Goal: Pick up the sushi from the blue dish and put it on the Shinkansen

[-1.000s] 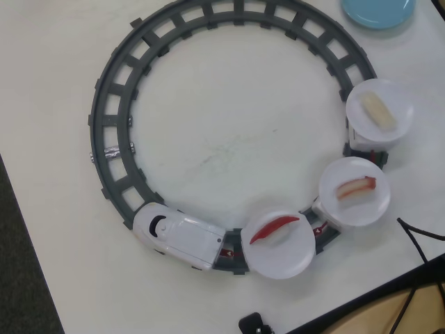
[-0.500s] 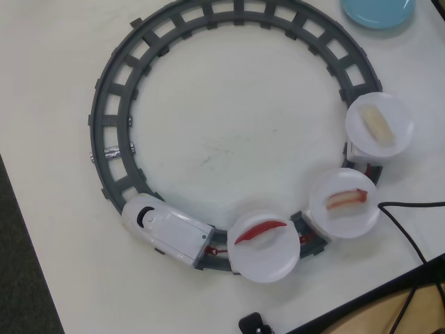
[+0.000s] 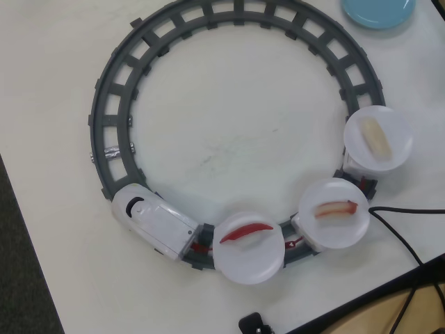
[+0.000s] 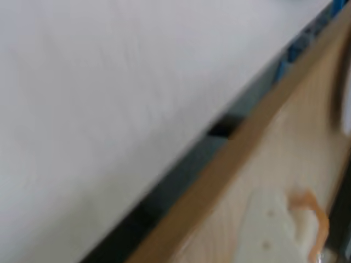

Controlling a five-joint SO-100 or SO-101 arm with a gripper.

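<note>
In the overhead view the sushi (image 3: 336, 209), pale pink-orange with a red edge, lies on the middle white plate (image 3: 334, 229) of the Shinkansen (image 3: 154, 221), which stands on the near side of the track. The blue dish (image 3: 379, 10) is at the top right corner, partly cut off, and its visible part is bare. The gripper does not show in the overhead view. The wrist view is blurred. It shows a white and orange gripper part (image 4: 299, 230) at the bottom right, over a wooden surface beside the white table's edge. Its jaws cannot be made out.
The grey circular track (image 3: 125, 83) rings the table's middle. A dark red curved piece (image 3: 245, 232) lies on the first plate and a pale beige piece (image 3: 376, 136) on the last. A black cable (image 3: 410, 240) runs along the right. A small black part (image 3: 252, 324) sits at the near edge.
</note>
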